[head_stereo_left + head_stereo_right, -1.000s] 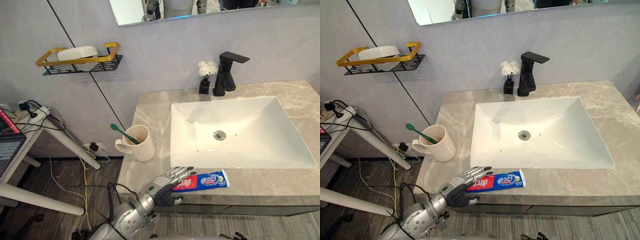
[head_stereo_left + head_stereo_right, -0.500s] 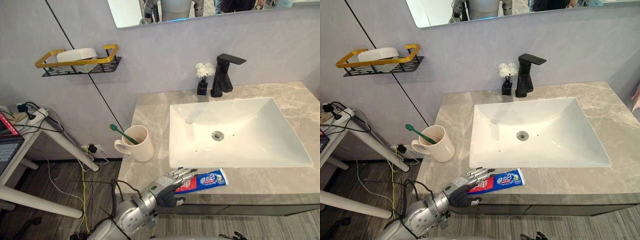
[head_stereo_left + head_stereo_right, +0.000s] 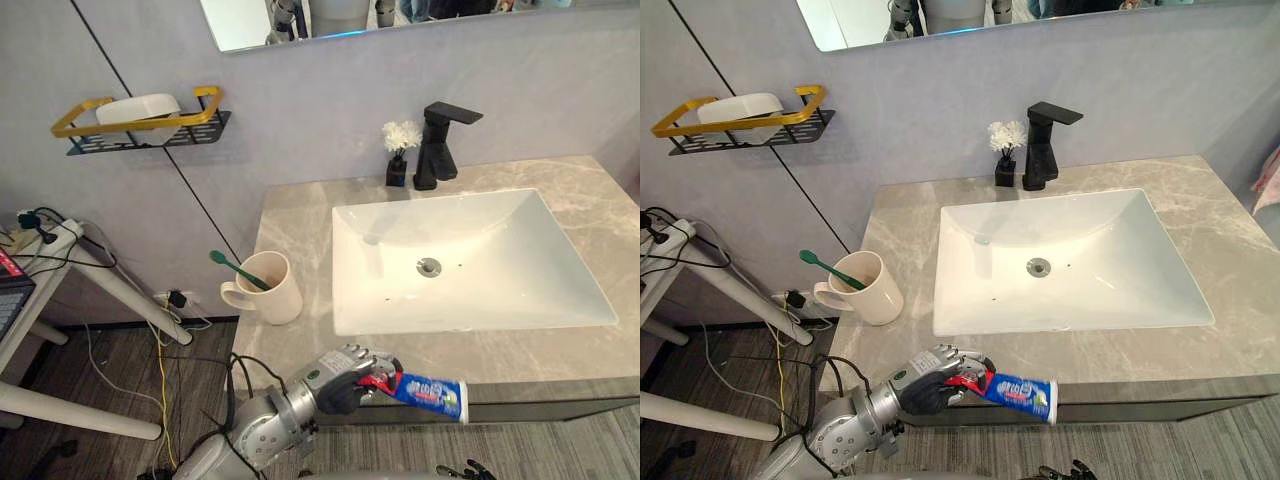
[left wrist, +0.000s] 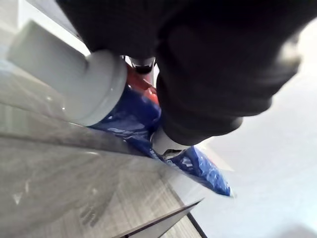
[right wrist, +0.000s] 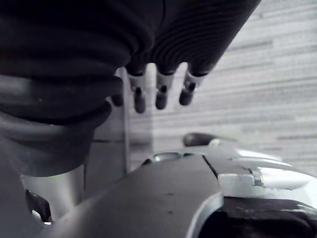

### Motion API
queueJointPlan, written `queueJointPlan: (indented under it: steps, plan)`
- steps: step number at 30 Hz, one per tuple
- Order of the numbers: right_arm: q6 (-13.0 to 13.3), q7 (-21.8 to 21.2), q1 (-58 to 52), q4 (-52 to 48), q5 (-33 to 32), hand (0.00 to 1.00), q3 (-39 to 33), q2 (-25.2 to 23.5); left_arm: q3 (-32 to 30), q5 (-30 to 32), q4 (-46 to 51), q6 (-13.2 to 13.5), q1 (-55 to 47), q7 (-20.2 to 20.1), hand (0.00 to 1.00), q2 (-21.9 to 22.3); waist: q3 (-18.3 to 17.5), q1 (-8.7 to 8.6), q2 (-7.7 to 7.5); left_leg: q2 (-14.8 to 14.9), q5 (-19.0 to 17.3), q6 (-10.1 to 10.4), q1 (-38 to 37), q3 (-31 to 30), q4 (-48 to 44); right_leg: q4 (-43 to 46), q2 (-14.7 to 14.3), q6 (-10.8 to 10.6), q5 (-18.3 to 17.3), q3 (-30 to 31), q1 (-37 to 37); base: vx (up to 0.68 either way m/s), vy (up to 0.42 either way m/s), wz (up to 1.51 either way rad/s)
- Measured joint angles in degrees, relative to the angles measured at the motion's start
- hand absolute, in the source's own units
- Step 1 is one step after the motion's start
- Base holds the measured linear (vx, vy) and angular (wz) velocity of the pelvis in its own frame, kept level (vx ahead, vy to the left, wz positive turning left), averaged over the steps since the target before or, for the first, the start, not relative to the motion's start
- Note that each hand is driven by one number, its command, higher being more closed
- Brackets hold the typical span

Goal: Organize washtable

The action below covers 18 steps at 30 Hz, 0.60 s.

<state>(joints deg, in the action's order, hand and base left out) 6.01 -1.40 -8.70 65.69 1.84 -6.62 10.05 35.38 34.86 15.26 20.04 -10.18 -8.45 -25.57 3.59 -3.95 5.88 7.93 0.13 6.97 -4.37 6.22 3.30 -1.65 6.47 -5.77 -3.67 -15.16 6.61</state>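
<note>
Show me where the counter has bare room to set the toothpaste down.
Widest: right of the sink, out to the counter edge. Also the back-left corner between wall, cup and sink. The front strip along the sink is bare but narrow. Crowded behind the sink by the faucet and flower vase.

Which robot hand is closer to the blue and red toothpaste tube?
Left. The left hand is curled round the blue and red toothpaste tube by the front edge of the grey marble counter. The right hand hangs open over the wood-look floor, away from it.
</note>
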Motion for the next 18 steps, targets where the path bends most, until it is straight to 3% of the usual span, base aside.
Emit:
queueJointPlan:
  steps: [6, 18]
  plan:
    - [0.38, 0.20, -0.24, -0.37, -1.71, 0.00, 0.79, 0.17, -0.22, 4.14, -0.29, 1.72, -2.16, 3.35, 1.00, 0.50, 0.04, -0.15, 0.14, 0.19, -0.12, -0.01, 0.08, 1.08, -0.37, 0.32, -0.05, 0.08, 0.35, 1.34, -0.95, -0.03, 0.008, -0.11]
    - [1.38, 1.33, -1.75, -2.75, -1.83, 0.00, 0.80, 0.33, -5.47, 9.41, -1.34, 1.35, -5.94, 8.69, 1.00, 4.87, 0.17, -0.17, 1.03, 0.07, -0.10, -0.02, 0.27, 0.63, -0.74, 0.31, 0.03, 0.01, 0.57, 1.16, -0.88, -0.02, 0.005, 0.00]
